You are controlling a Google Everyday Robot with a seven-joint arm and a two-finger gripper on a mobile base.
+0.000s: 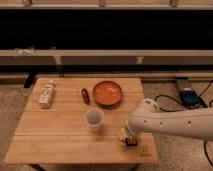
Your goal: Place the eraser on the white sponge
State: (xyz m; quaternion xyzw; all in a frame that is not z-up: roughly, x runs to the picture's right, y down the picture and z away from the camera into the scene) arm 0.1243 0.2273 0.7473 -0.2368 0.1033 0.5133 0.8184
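— Where's the eraser [132,141]?
— Near right table [60,135] corner, under my gripper [129,138] — grip unreadable. White sponge [122,134] touches it, probably.
— Risk?
— Nudging both off the edge.

Dim warm light, bkgd v. dark; hand [129,138] low at table [55,142] front-right.

**Arm crosses the table's right edge**

The gripper [129,138], at five o'clock from the cup [94,119], sits under the white arm [172,124], which runs off the right edge. The eraser [131,142] barely shows; the white sponge [123,134] only partly.
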